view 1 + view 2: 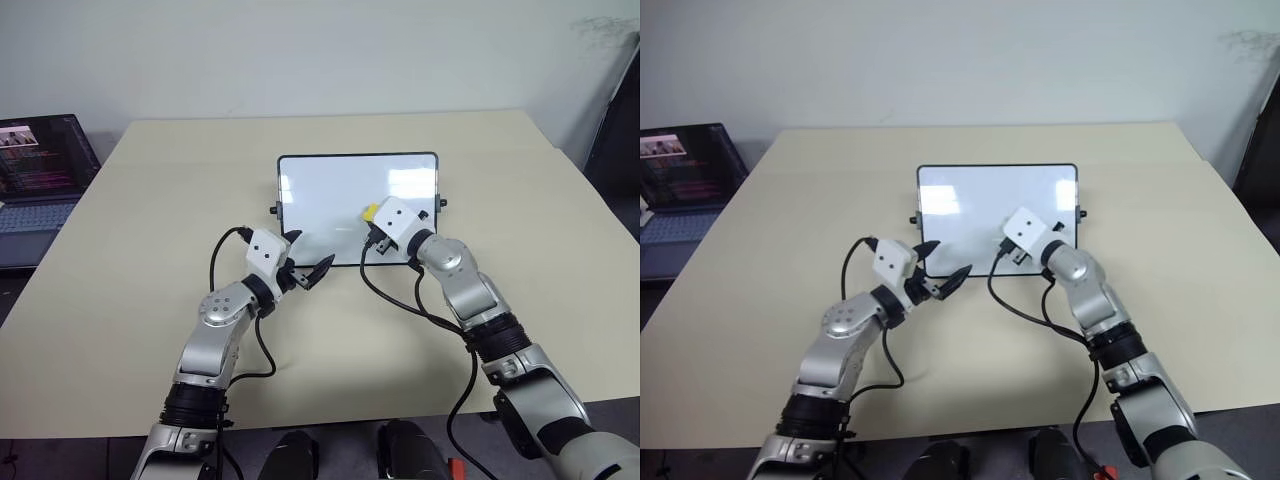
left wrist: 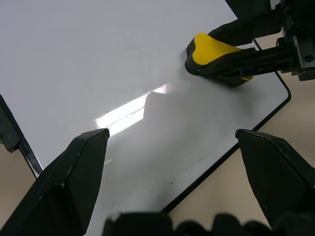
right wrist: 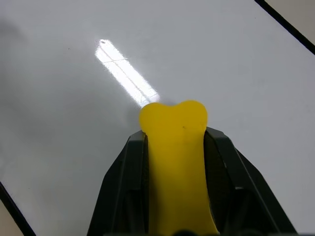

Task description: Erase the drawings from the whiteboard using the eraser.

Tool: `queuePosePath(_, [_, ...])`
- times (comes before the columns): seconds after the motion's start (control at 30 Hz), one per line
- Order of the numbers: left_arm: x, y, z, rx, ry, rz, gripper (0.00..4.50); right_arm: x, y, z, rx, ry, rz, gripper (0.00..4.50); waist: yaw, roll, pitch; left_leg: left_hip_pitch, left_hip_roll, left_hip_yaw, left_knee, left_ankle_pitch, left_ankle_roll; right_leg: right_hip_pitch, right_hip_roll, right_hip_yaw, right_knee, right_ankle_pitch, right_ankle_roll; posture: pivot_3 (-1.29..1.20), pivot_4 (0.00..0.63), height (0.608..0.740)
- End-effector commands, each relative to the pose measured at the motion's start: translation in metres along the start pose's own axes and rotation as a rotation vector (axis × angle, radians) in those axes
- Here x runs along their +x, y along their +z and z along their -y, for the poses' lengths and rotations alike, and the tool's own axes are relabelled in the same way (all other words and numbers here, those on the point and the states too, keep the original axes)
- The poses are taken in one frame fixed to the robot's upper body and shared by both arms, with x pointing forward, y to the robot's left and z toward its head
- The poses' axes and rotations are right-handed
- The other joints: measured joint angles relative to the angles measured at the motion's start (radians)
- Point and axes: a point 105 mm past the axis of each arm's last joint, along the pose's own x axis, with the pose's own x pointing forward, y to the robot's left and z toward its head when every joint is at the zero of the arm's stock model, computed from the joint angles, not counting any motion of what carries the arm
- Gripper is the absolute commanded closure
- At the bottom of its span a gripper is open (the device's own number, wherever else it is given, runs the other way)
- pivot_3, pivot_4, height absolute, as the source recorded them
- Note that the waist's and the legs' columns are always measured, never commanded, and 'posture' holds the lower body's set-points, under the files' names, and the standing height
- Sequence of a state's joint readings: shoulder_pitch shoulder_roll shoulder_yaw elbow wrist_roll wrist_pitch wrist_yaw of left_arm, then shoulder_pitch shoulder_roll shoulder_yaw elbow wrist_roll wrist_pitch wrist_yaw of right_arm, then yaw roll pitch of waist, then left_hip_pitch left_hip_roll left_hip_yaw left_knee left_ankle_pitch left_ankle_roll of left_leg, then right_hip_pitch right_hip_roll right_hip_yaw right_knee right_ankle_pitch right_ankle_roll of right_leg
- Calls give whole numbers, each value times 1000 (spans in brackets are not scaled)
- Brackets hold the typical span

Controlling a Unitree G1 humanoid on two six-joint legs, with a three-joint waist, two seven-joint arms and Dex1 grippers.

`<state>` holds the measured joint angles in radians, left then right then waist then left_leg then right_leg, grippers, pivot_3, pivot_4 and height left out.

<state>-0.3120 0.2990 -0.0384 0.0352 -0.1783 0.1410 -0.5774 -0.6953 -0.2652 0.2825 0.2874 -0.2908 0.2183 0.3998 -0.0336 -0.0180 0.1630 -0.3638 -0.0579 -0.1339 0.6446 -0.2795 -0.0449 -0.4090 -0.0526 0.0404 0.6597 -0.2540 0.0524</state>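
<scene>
The whiteboard lies on the table ahead of both arms, glossy white in a thin black frame. My right gripper is shut on the yellow eraser, whose tip sits over the board's near right part. The left wrist view has the eraser close above or against the board; contact is unclear. My left gripper hangs open and empty over the board's near left corner. The drawings are out of view; the visible surface is plain white with glare.
The beige table stretches wide on every side of the board. An open laptop sits off the table's left edge. A dark object stands at the far right. Black cables trail from both wrists.
</scene>
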Motion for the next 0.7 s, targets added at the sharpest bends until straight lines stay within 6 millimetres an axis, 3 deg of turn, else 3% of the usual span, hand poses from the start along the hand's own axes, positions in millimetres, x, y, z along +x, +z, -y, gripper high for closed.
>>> queuePosePath(0.03, [2, 15, 2, 29, -4, 56, 0, -2, 1, -14, -18, 56, 6, 3167, 0, 0, 0, 0, 0, 0, 0, 0, 0, 0, 0, 0, 0, 0, 0, 0, 150, 740])
queuePosePath(0.43, [3, 15, 2, 29, -15, 55, 0, -18, 4, -50, -39, 203, 24, 3167, 1, 0, 0, 0, 0, 0, 0, 0, 0, 0, 0, 0, 0, 0, 0, 0, 150, 740])
queuePosePath(0.7, [4, 14, 4, 25, -18, 59, 0, -25, 18, -14, 159, 71, 67, 3167, 2, 0, 0, 0, 0, 0, 0, 0, -1, 0, 0, 0, 0, 0, 0, 0, 150, 740])
